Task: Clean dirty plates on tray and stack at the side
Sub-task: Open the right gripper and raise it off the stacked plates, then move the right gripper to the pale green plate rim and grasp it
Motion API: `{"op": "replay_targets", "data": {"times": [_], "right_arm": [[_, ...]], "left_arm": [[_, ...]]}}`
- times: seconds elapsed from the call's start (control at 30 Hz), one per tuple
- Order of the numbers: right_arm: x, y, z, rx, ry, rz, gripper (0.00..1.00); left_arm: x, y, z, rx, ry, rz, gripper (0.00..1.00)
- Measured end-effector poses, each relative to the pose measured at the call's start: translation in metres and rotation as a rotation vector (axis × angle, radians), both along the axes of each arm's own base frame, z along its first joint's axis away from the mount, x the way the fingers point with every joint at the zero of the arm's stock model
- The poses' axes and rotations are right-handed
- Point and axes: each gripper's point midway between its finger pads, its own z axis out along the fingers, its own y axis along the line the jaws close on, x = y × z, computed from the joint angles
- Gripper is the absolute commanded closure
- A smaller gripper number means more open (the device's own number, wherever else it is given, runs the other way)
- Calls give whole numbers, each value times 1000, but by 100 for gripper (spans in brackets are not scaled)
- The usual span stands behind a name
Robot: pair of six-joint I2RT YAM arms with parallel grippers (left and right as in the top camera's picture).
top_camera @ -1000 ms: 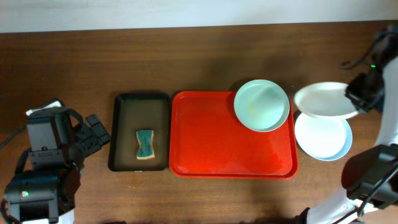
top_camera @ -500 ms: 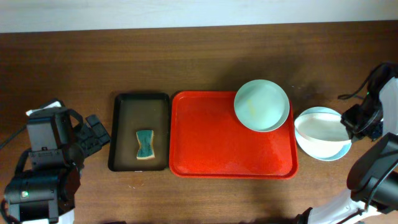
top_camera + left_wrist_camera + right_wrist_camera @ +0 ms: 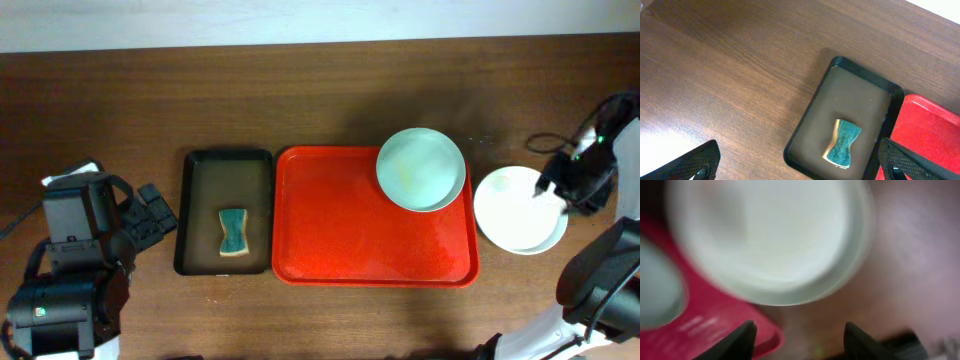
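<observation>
Placement: white plate [image 3: 515,205] lay on surface [image 3: 300,90] beside tray [image 3: 300,270], likely cleaned; green plate [image 3: 420,170] waited on tray. Right gripper [image 3: 802,337] above white plate, fingers apart, empty; left gripper [image 3: 800,162] apart too.

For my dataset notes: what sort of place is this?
Probably a robotics test bench, not a real kitchen: a brown wooden table, a black robot arm at its left end, a bright red rectangular plastic tray.

- Black tray [image 3: 855,95]: narrow, rectangular, ahead of the left jaws and offset toward the right-side jaw.
- Sponge [image 3: 841,142]: green face, tan edge, waisted; lies inside the black tray, ahead of the gap between the jaws.
- Table [image 3: 715,75]: dark brown wood grain beneath the jaws.
</observation>
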Motion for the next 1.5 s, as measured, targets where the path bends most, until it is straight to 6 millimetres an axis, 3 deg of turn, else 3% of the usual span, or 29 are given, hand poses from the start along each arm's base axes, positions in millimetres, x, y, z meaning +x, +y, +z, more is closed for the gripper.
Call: {"op": "replay_targets", "data": {"times": [0.03,0.07,0.2,0.3,0.47,0.6,0.67,0.8,1.0,1.13,1.27,1.33,1.5], "right_arm": [[12,13,5,43,-51,80,86],[20,22,6,63,-85,135,90],[63,51,3,54,-245,362,89],[82,64,-13,29,-322,477,86],[107,67,-35,-27,-429,533,88],[111,65,-55,-33,-439,536,87],[107,66,-75,-10,-399,533,77],[103,69,-100,23,-350,535,74],[108,81,-104,27,-354,569,71],[108,84,-105,30,-352,579,86],[110,88,-105,40,-364,590,89],[111,90,-107,41,-365,596,96],[113,93,-108,47,-372,594,95]], "left_arm": [[0,0,0,0,0,0,1],[0,0,0,0,0,0,1],[0,0,0,0,0,0,1],[0,0,0,0,0,0,1],[0,0,0,0,0,0,1],[0,0,0,0,0,0,1],[0,0,0,0,0,0,1],[0,0,0,0,0,0,1],[0,0,0,0,0,0,1],[0,0,0,0,0,0,1],[0,0,0,0,0,0,1],[0,0,0,0,0,0,1],[0,0,0,0,0,0,1]]}}
